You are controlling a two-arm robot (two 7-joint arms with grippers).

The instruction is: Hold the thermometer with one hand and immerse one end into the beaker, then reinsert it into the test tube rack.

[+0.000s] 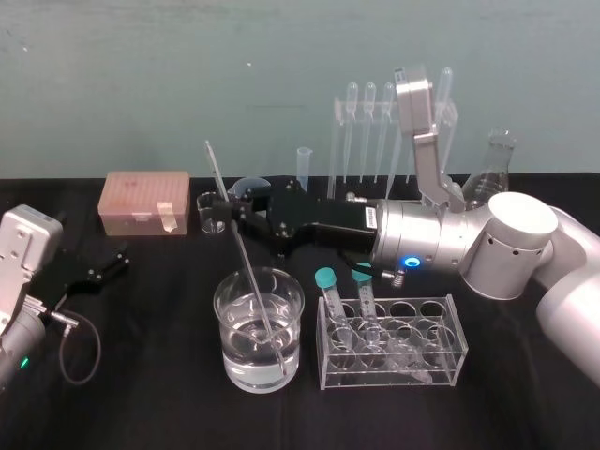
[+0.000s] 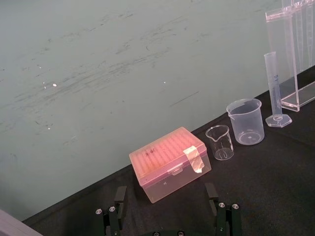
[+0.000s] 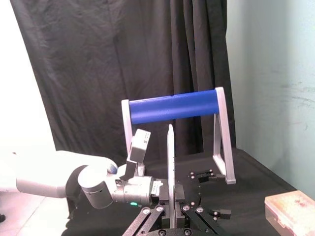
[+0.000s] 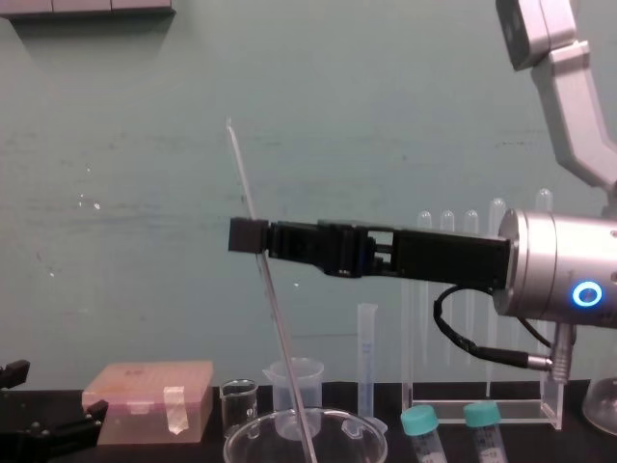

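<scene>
My right gripper (image 1: 230,212) reaches in from the right and is shut on the thermometer (image 1: 246,262), a long thin glass rod held tilted. Its lower end dips into the water in the wide glass beaker (image 1: 234,361) at the front centre, and its top leans back and to the left. The chest view shows the thermometer (image 4: 275,318) running from the right gripper (image 4: 249,236) down into the beaker's rim (image 4: 251,439). The thermometer (image 3: 171,157) rises between the fingers in the right wrist view. The pipette rack (image 1: 394,117), tall and clear with pipettes hanging in it, stands at the back right. My left gripper (image 2: 167,216) rests open at the far left.
A pink tip box (image 1: 147,202), a tiny glass beaker (image 1: 211,213), a plastic beaker (image 2: 244,123) and a graduated cylinder (image 1: 304,164) line the back. A low rack (image 1: 441,361) with two blue-capped tubes sits right of the beaker. A conical flask (image 1: 497,169) stands at the back right.
</scene>
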